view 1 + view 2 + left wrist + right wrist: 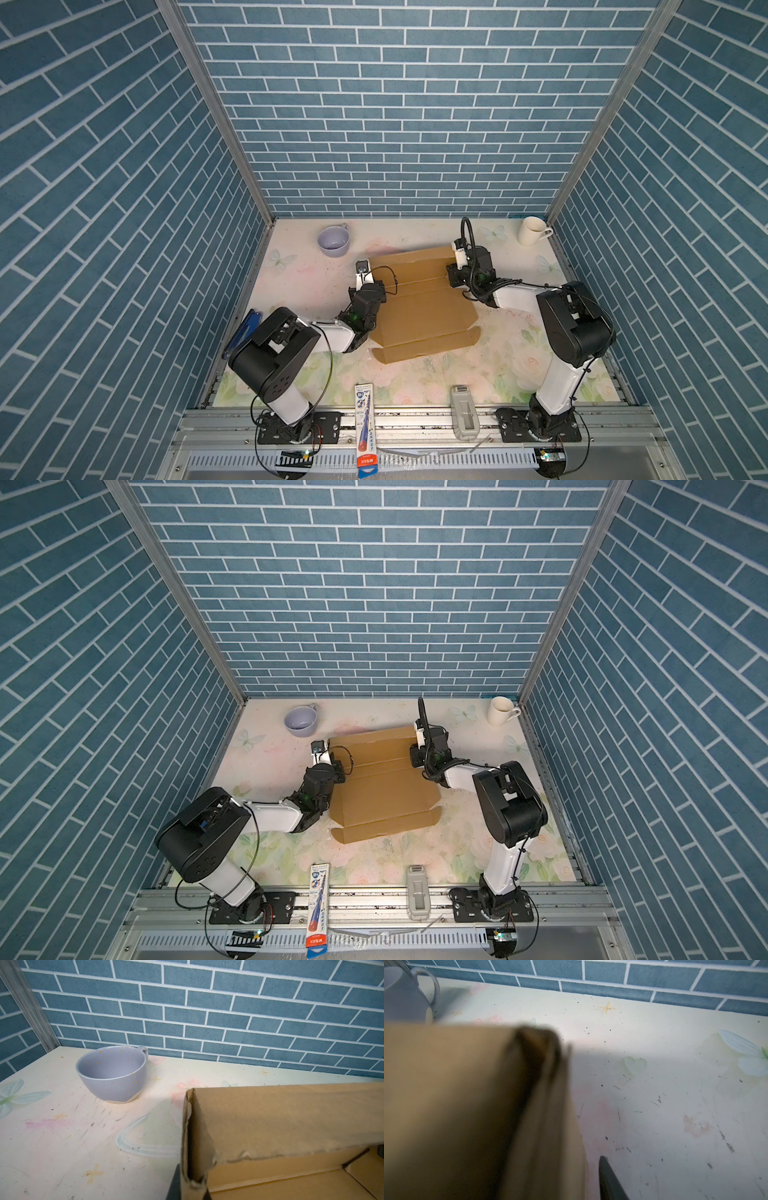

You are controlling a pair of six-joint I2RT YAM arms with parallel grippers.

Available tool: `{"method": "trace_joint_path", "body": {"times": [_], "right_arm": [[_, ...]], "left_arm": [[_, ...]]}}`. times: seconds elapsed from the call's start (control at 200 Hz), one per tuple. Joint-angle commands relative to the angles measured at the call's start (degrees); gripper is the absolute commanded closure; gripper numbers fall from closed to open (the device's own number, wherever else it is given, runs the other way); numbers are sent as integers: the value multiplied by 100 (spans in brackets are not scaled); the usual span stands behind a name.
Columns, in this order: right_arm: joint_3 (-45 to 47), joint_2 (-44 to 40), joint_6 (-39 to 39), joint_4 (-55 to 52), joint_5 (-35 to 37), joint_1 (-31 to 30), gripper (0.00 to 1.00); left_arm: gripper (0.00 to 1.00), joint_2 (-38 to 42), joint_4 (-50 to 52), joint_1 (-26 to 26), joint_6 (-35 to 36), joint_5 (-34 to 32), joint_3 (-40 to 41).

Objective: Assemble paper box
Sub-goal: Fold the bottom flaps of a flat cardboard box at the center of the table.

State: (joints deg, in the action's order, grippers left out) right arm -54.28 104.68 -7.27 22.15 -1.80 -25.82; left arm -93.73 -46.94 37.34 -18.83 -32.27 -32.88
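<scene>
Two hands: we saw both at the far end of the paper box (pixel 419 307), one at each side edge.
Far left: a lilac cup (pixel 333 242) stood on the tabletop (pixel 498 345), apart from the cardboard and no part of the job.
Left hand (pixel 190 1189): we found it closed narrow, with its dark fingers (pixel 174 1185) on either side of the upright cardboard at the far left corner. We judged it was pinching that wall.
Paper box: it lay in the middle of the tabletop between the arms, brown and mostly flat. The left wrist view showed the far wall raised, with a panel leaning over the floor.
Right hand (pixel 453 276): it sat at the far right edge. The right wrist view was blurred and showed one dark finger beside the cardboard, so we could not tell how wide the hand stood or whether it held anything.
Far right: a white mug (pixel 533 231) stood in the corner, well apart.
Done: we judged that only the far end was taking shape.
Left to do: the long side walls, the near panel and its flaps lay flat, so most of the folding and tucking remained.
</scene>
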Motion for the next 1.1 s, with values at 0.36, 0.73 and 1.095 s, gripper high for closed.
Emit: {"method": "trace_joint_path", "body": {"times": [0.36,0.73,1.095], "right_arm": [[557,278,-259,-291,-140,-23,78],[489,40,-271,-290,-145,-26,59],[524,-817,-145,-282,-158,-28,16]], "left_arm": [[100,-92,455,-7,-156,218,4],[100,-75,449,-7,-147,210,6],[100,-5,471,-6,-95,237,51]]}}
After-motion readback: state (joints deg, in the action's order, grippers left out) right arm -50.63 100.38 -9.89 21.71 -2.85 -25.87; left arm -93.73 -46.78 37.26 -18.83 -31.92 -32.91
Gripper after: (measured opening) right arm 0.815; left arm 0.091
